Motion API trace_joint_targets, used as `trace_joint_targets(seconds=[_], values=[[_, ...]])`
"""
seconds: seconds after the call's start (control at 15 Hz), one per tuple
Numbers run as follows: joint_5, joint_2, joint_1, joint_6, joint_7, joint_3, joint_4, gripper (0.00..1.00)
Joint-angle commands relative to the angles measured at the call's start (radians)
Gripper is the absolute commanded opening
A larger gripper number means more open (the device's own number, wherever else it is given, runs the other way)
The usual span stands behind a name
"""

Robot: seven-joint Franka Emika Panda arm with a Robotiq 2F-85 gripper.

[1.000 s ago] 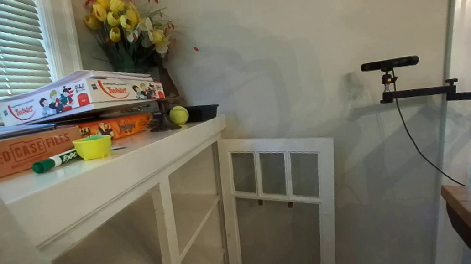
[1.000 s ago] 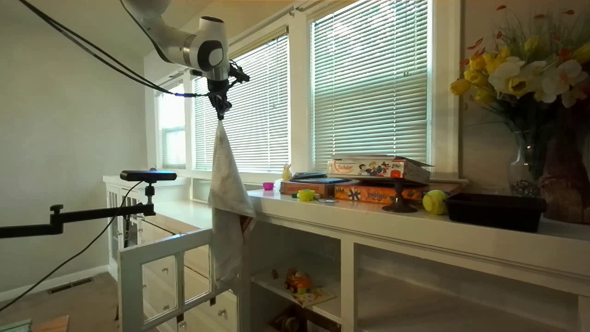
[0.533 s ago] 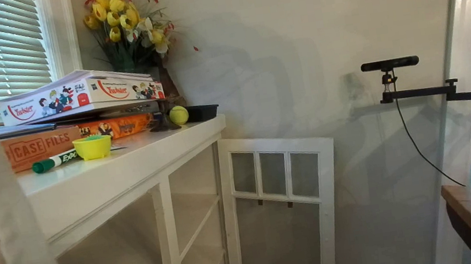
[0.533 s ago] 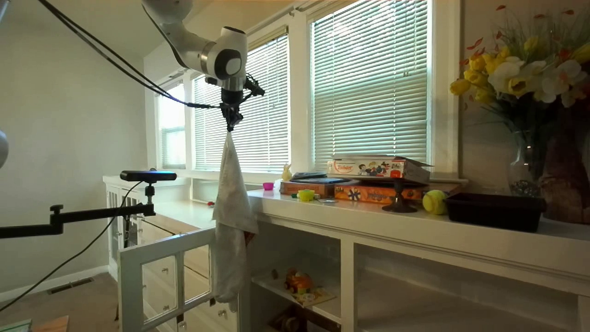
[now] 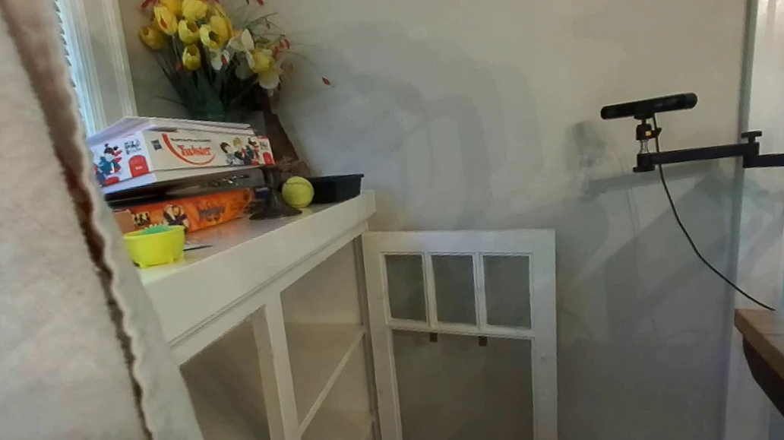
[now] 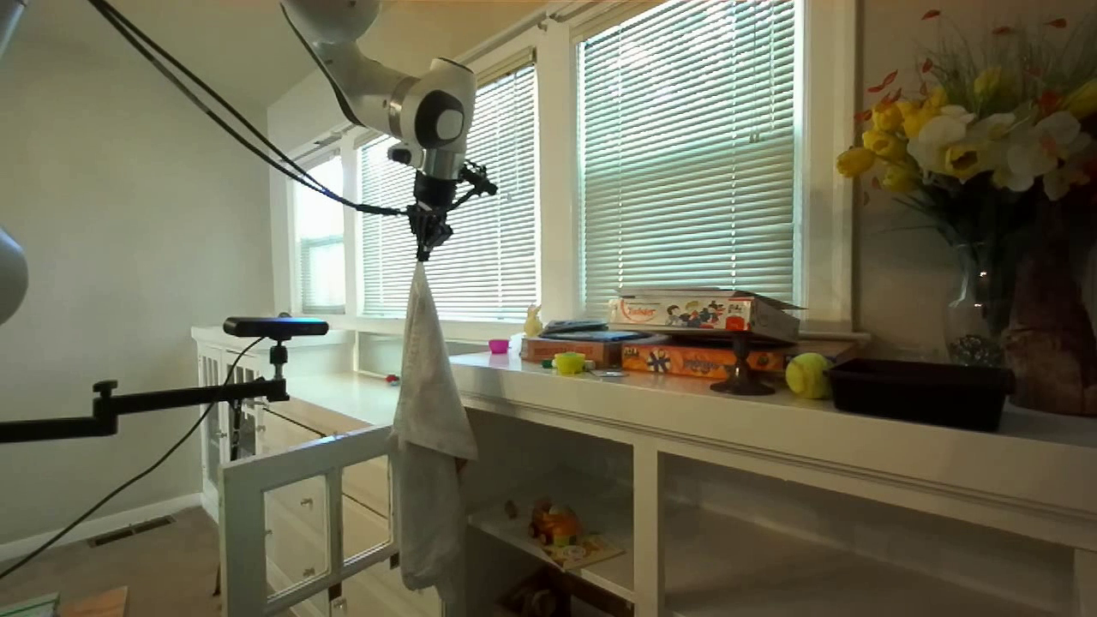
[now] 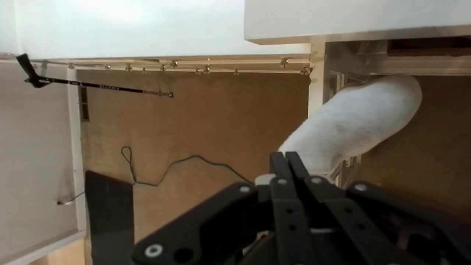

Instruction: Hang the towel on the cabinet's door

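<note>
The towel (image 6: 428, 403) dangles, off-white, its peak pinched between the fingers (image 7: 280, 169), the rest hanging in widening folds! One layer overlaps a longer one below, and a dark line runs beside a wavy edge. Right beside it, the white cabinet door (image 6: 243, 531) stands swung out, see-through panes up top, part of it hidden behind the towel; touching or not, can't tell.

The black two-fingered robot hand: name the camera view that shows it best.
The wrist view: there the black two-fingered hand sits large and close, its jaws shut. It also appears in an exterior view, small, with the off-white cloth towel hanging from it, and nowhere else.
</note>
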Motion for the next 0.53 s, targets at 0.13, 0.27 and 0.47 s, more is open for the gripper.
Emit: trace_joint_targets(seconds=[0.13, 0.27, 0.47], values=[[-0.241, 0.141, 0.082, -0.114, -0.024, 0.062, 0.101, 0.01], [-0.315, 0.172, 0.136, -0.141, -0.025, 0.062, 0.143, 0.01], [-0.248, 0.116, 0.097, -0.094, 0.010, 0.050, 0.075, 0.04]])
